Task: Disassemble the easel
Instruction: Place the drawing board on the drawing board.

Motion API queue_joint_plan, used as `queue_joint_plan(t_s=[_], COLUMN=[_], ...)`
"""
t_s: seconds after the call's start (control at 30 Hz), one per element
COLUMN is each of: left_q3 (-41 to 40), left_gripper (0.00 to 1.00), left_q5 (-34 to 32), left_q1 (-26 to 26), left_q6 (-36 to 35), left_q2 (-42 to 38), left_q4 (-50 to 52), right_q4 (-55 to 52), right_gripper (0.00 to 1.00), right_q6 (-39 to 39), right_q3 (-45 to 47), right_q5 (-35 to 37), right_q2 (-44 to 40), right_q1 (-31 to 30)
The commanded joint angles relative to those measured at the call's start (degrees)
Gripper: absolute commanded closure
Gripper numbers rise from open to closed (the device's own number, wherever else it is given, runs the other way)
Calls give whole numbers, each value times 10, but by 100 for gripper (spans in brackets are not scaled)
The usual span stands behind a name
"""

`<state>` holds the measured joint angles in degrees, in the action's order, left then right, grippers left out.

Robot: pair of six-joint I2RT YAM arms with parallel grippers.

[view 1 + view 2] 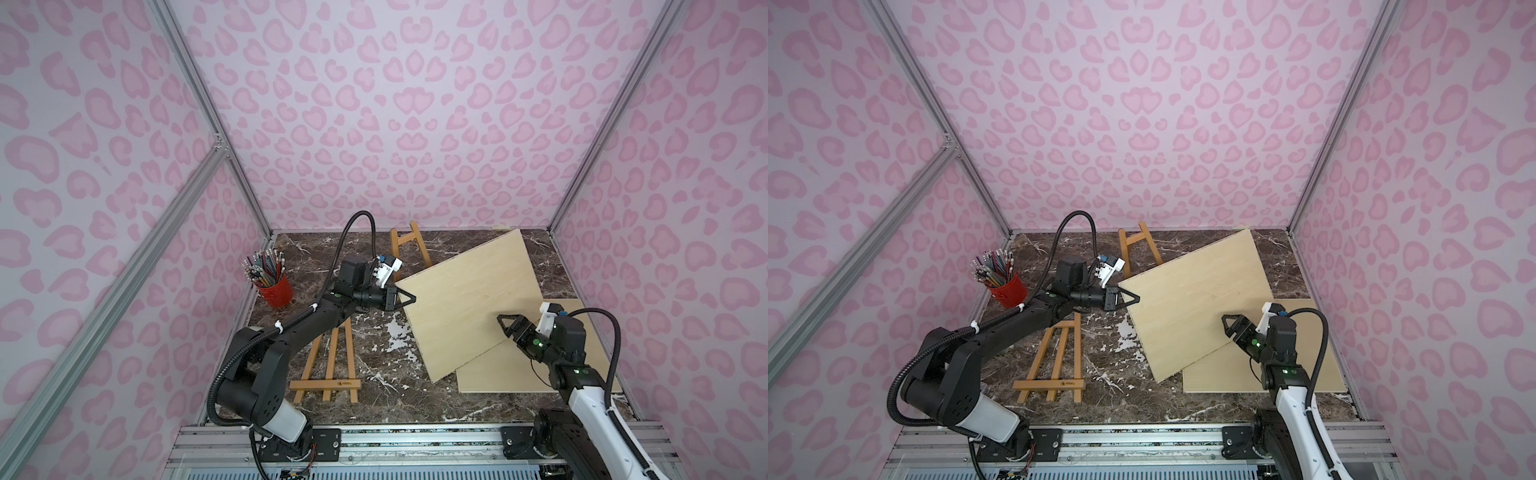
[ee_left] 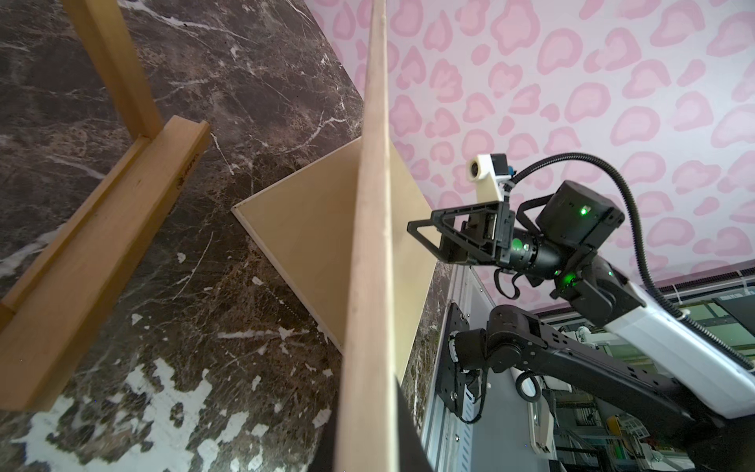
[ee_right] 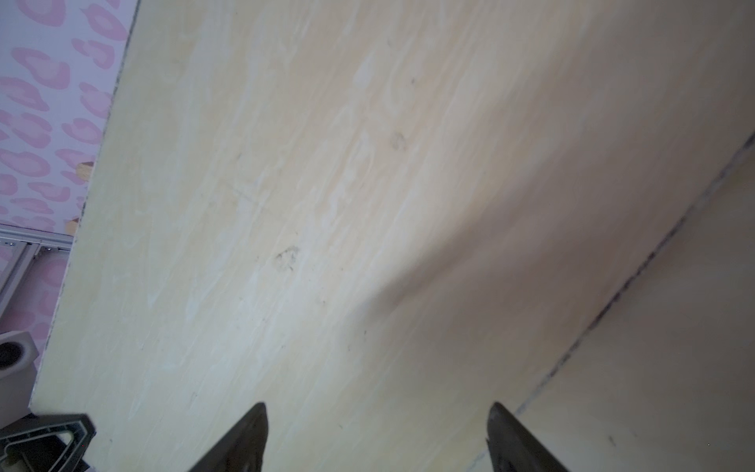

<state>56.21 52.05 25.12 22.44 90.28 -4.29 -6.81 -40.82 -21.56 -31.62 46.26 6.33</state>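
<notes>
A wooden easel (image 1: 328,365) lies flat on the marble table at the front left. A second easel stands at the back; its ledge shows in the left wrist view (image 2: 102,245). A large pale board (image 1: 465,299) (image 1: 1196,299) is held by its left corner in my left gripper (image 1: 409,297) (image 1: 1129,298), shut on the board's edge (image 2: 367,429). The board slants over a second pale board (image 1: 519,374) lying flat at the right. My right gripper (image 1: 505,324) (image 3: 378,412) hovers open just over the held board, fingers (image 3: 245,437) apart with nothing between them.
A red pot of pencils (image 1: 274,286) stands at the back left near the wall. The held board's upper edge lies close to the back easel's foot. Pink patterned walls enclose the table on three sides; a metal rail (image 1: 415,440) runs along the front.
</notes>
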Motion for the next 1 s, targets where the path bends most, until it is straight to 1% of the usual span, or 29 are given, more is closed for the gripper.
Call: queue_joint_plan(t_s=[0.0, 0.13, 0.2, 0.23, 0.27, 0.3, 0.4, 0.53, 0.6, 0.77, 0.9, 0.97], left_q3=[17, 31, 37, 40, 43, 47, 60, 75, 81, 95, 99, 102], left_gripper=[98, 98, 98, 98, 98, 98, 98, 98, 98, 98, 98, 98], left_q5=[-20, -26, -31, -32, -32, -33, -35, -43, -46, -51, -52, -53], left_q1=[0, 0, 0, 0, 0, 0, 1, 0, 0, 0, 0, 0], left_q6=[-34, -48, -56, -58, -58, -59, -68, -83, -90, -103, -110, -115], left_q2=[8, 17, 18, 19, 22, 25, 32, 36, 38, 47, 49, 50], left_q4=[37, 77, 93, 99, 102, 106, 127, 161, 175, 202, 213, 222], right_q4=[-22, -11, 10, 18, 26, 37, 59, 73, 63, 75, 60, 44], right_gripper=[14, 13, 13, 13, 12, 12, 12, 13, 13, 12, 12, 12], right_q6=[105, 160, 175, 177, 191, 191, 200, 221, 240, 267, 301, 324], right_q3=[-61, -125, -149, -162, -179, -194, -233, -283, -321, -386, -434, -447], right_q5=[-19, -17, -13, -21, -57, -72, -62, -32, -19, -30, -75, -81], right_q2=[63, 141, 181, 201, 231, 262, 321, 356, 385, 462, 532, 556], right_q1=[35, 85, 109, 119, 131, 137, 144, 146, 146, 158, 158, 157])
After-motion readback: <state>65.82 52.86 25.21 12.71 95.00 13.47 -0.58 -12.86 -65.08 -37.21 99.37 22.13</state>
